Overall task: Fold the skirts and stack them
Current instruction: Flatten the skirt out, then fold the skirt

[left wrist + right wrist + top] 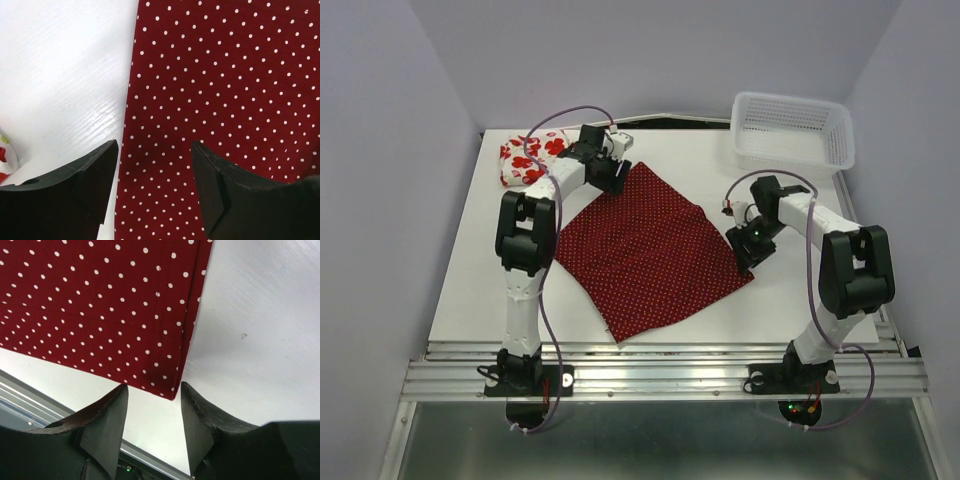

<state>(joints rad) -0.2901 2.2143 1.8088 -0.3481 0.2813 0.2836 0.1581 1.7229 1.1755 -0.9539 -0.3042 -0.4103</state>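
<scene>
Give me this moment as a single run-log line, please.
dotted skirt: spread flat, unfolded | left gripper: open over its far edge | right gripper: open at its right corner | floral skirt: bundled far left

My left arm (528, 235) reaches far forward, elbow raised, and my left gripper (155, 150) tips downward with its fingers spread wide. My right arm (850, 268) bends inward at the elbow; my right gripper (154, 389) points down, fingers parted less widely.
</scene>
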